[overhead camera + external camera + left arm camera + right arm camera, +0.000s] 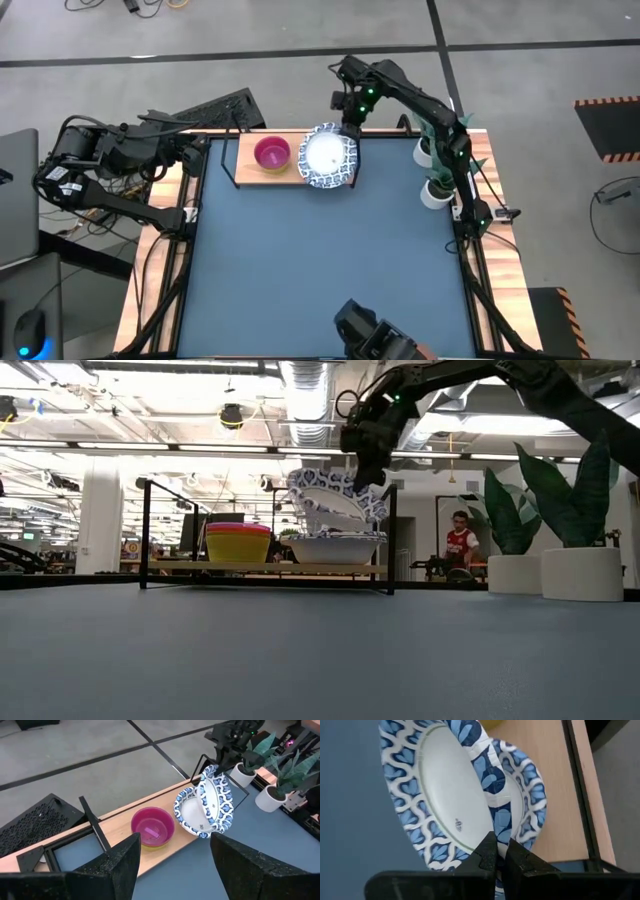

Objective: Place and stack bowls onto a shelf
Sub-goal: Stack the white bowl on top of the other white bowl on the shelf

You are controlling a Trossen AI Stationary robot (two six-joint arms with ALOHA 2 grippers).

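Observation:
The wooden shelf (290, 172) stands at the table's far edge. On it sits a stack of small bowls, magenta on top (272, 153), yellow below (238, 546). Beside it on the board rests a white blue-rimmed bowl (335, 549). My right gripper (349, 115) is shut on another white blue-rimmed bowl (335, 498), tilted steeply right above that one. My left gripper (172, 870) is open and empty, off the table's far left corner (192, 150). My right gripper pinches the tilted bowl's patterned rim (496, 827) at its raised far edge, one finger inside the bowl and one outside. The fingers come down from above and the far side. The bowl hangs tilted, opening toward the near side; I cannot tell whether its low edge (318, 520) touches the bowl beneath.
Two white plant pots (433, 190) (424, 152) with green leaves stand at the table's far right. The shelf's black wire posts (391, 540) rise beside the white bowls. The blue tabletop (320, 270) spreads in front of the shelf. A person (460, 545) shows far behind.

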